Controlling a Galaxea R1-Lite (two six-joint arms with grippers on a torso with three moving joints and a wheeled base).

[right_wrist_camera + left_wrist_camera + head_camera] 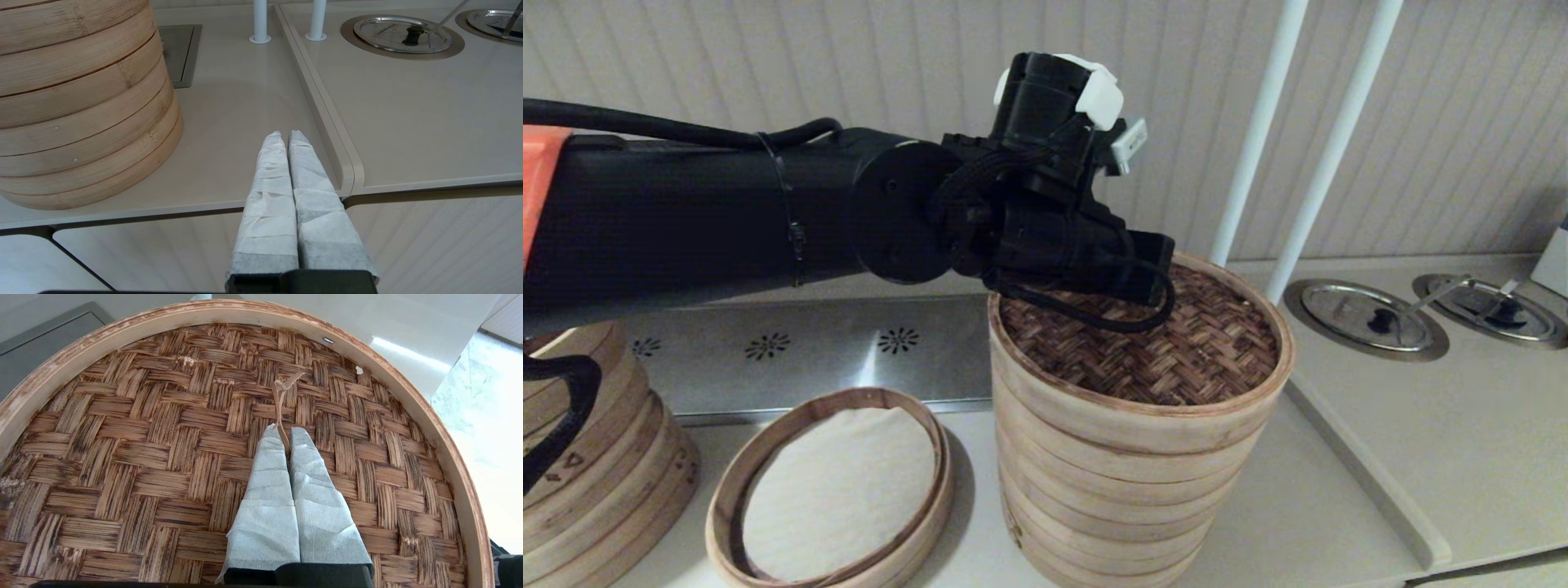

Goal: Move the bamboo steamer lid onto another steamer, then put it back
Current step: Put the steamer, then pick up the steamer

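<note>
The lid (1152, 343) sits on top of the tall steamer (1111, 490), a stack of pale bamboo rings standing on the worktop (1307, 523) in the middle of the head view; its dark woven top is ringed by a pale hoop rim that lines up with the stack's wall. The left arm reaches across from the left at lid height, and the left pincer (284, 435) is down on the middle of the lid. In the left wrist view its two cloth-wrapped fingers (265, 490) are pressed together with the thin loop handle (281, 404) pinched between their tips, the loop rising out of the weave just past them. A black cable from the wrist hangs in a curve over the weave. To the steamer's left, near the front edge, lies a low tray (837, 490) with a white cloth liner, close beside the stack but apart from it. Further left, at the picture's edge, stands another stack (605, 482) with small triangle marks on its rings. Behind the tray a steel panel (809, 351) with flower-shaped holes is set into the worktop. Two white poles (1258, 139) rise behind the steamer, and to their right two round metal covers (1368, 317) lie sunk in the surface. The right pincer (284, 141) hangs off the worktop's front edge, to the right of the steamer, its wrapped fingers closed together and gripping nothing.
</note>
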